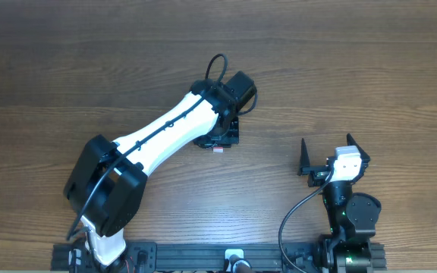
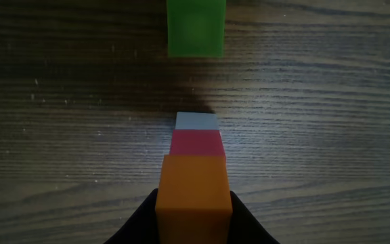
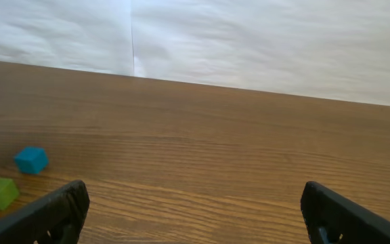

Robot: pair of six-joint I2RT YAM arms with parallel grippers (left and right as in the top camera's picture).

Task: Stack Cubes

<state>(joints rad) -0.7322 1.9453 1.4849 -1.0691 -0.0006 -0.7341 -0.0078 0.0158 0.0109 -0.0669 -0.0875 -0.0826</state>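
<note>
Top view. Wooden table (image 1: 51, 61). Left arm comes in from its base at 7 o'clock and slants up to mid-table. The left gripper (image 1: 218, 138) sits just on the 12 o'clock side of centre, pointing down at the surface. A small pale sliver shows at the gripper's 6 o'clock edge, too small to identify.

Left wrist view. The two dark fingers (image 2: 141, 224) are clamped on the opposite faces of an orange cube (image 2: 193, 193). That cube is directly over a red cube (image 2: 196, 142), and the red cube sits on a pale grey-white cube (image 2: 196, 120) that rests on the wood. The three line up as one column. Cannot tell whether the orange cube's underside touches the red one. A green cube (image 2: 195, 27) lies on the table beyond the column, well apart from it.

Right arm. The base is at 5 o'clock, folded back close to itself. The right gripper (image 1: 326, 144) is at about 4 o'clock from the left gripper, well apart from it. Its jaws are spread wide with nothing between them.

Right wrist view. A blue cube (image 3: 30, 160) lies on the table near the green cube, not touching it. A white backdrop (image 3: 263, 47) stands behind the table's far edge.
</note>
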